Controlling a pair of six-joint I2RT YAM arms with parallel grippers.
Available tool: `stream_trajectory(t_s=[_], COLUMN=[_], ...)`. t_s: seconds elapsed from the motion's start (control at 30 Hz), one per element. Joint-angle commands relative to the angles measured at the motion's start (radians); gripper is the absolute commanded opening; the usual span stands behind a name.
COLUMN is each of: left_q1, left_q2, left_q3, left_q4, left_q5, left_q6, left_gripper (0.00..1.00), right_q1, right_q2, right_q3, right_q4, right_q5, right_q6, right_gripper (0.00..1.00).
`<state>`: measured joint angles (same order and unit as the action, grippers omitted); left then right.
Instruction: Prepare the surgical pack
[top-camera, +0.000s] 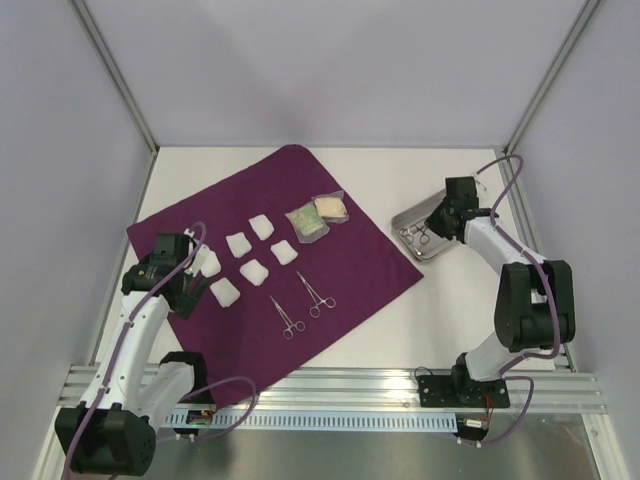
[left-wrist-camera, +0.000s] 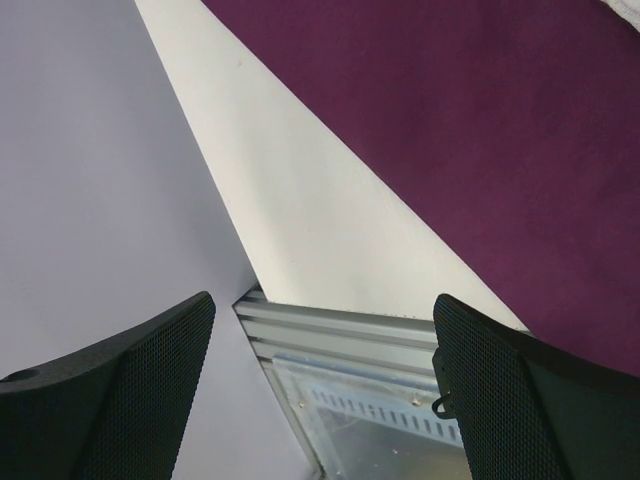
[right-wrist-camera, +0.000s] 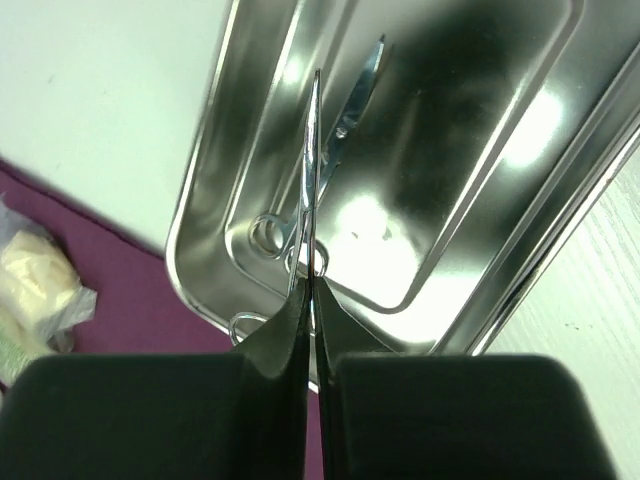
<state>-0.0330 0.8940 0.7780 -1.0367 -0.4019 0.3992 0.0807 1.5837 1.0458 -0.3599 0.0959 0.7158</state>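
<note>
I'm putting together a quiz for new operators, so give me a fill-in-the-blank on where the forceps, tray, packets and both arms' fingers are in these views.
1. The right fingers are ___ on one pair of forceps above the steel tray.
2. Exactly ___ other forceps lie on the purple cloth.
3. The left fingers stand ___, with nothing between them.
4. The clear packets lie on the ___, not in the tray.

Missing words: shut; two; open; cloth.
</note>
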Motion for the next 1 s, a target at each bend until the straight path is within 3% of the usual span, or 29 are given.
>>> stream_trajectory(t_s=[0.0,0.6,0.7,0.87,0.97], left_q1=[0.002,0.002,0.002,0.002,0.002], left_q2=[-0.004,0.014,0.014,0.017,0.017], left_q3=[0.041,0.035,0.035,0.038,0.049], left_q4=[-0.013,0.004,0.007,0.006,-0.003], left_q5=[-0.003,-0.017,-0.017,-0.014,-0.011], left_q6=[0.004,0.018,0.018,0.018,0.015], left_gripper=[1.00,1.00,1.00,1.00,1.00], right_q1=[-0.018,-0.062,-0.061,-0.062,-0.058], right_q2=[0.051,0.216,0.205,0.118,0.053], right_q3=[-0.015,-0.023,-0.020,-0.024,-0.020], right_q4=[0.088,0.133,0.122,0.105,0.079], right_q5=[0.025,-0.018,-0.018,-0.009,0.008], right_q6=[0.068,0.139,0.137,0.129,0.100], right_gripper=[0.00,0.01,0.06,0.29,0.31])
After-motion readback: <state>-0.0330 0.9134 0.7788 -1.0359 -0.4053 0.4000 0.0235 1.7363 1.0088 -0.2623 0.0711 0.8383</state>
